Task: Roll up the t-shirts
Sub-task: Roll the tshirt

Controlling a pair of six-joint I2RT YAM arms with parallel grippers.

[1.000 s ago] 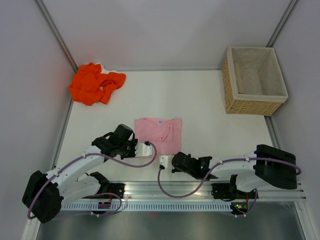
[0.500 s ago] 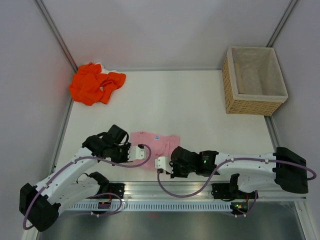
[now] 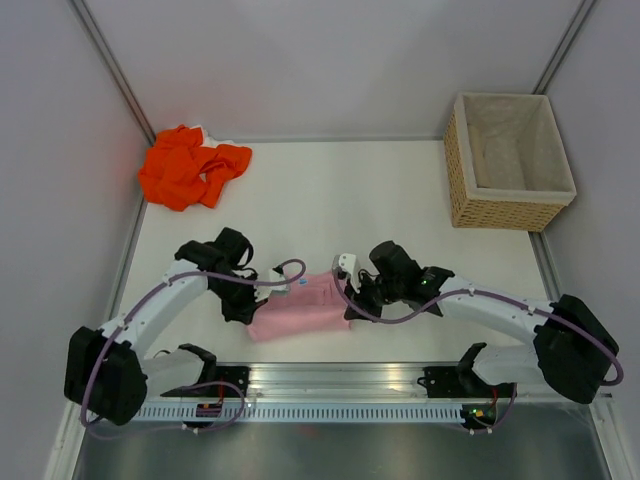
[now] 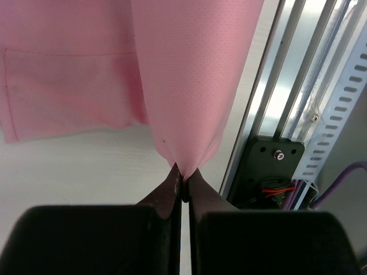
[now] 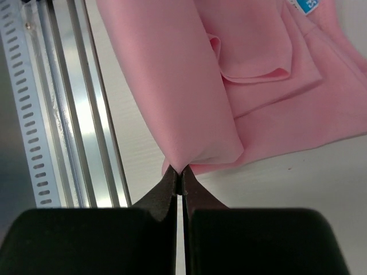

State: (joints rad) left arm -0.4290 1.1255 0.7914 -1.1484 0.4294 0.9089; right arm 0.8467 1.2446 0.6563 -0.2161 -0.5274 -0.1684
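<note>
Currently two t-shirts are on the white table [image 3: 340, 200]. One is a light pink t-shirt [image 3: 300, 308], the other a bright orange t-shirt [image 3: 190, 165].

Item 1, pink t-shirt: it lies near the front edge of the table, just beyond the aluminium rail [image 3: 340, 380], between the two grippers. It is folded over on itself into a narrow band running left to right, with a doubled layer along its near side. The same garment fills the left wrist view [image 4: 189, 74] and the right wrist view [image 5: 183, 86].

Item 2, orange t-shirt: it is crumpled in a heap at the far left corner, well apart from both arms.

Item 3, one woven wicker basket [image 3: 500, 212] with a pale cloth lining stands at the far right of the table. No garment shows inside it.

Left gripper [image 3: 256, 306]: at the left end of the pink band. Its wrist view shows the jaws pressed together [image 4: 182, 172], pinching a pointed fold of pink cloth.

Right gripper [image 3: 352, 298]: at the right end of the band. Its jaws are likewise closed [image 5: 179, 172], nipping the corner of a rolled-over pink fold.

Labels: one small blue neck label [image 5: 307, 4] with white marks shows at the top edge of the right wrist view. The writing is too small and cropped to read. No other writing or brand is legible.
</note>
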